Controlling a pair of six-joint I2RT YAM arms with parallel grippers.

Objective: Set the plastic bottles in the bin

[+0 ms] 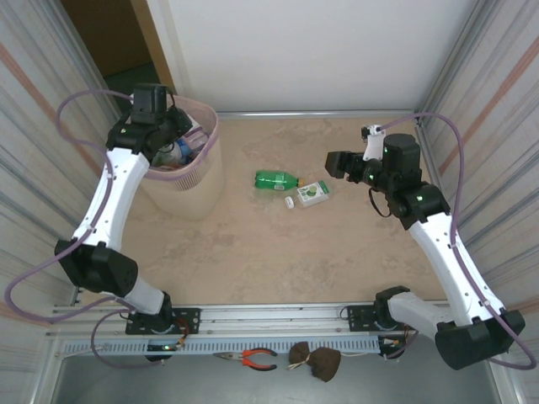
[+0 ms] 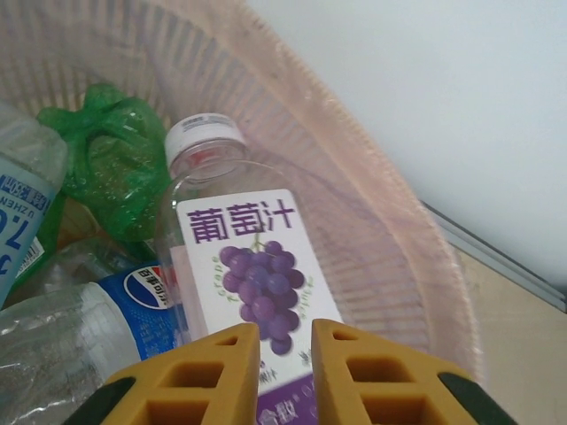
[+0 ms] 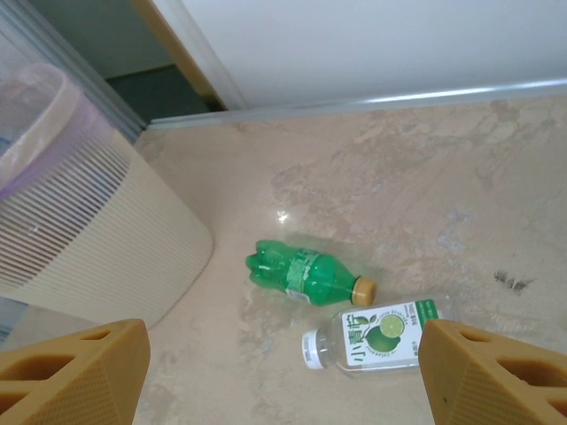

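The pale pink bin [image 1: 208, 128] stands at the far left, and my left gripper [image 1: 157, 112] hangs over its mouth. In the left wrist view that gripper [image 2: 285, 335] has its jaws a narrow gap apart, with a clear grape-label bottle [image 2: 237, 232] right below them inside the bin [image 2: 372, 230], on a crushed green bottle [image 2: 115, 164] and a Pepsi bottle [image 2: 97, 332]. A green bottle [image 1: 276, 179] [image 3: 306, 273] and a clear lime-label bottle [image 1: 312, 194] [image 3: 376, 335] lie on the table's middle. My right gripper [image 1: 337, 164] [image 3: 279, 354] hovers open above and to their right.
Corrugated walls close in both sides, and a white wall stands at the back. A metal rail [image 1: 269, 316] runs along the near edge. Red-handled pliers [image 1: 253, 359] and a brown lump [image 1: 317, 361] lie below it.
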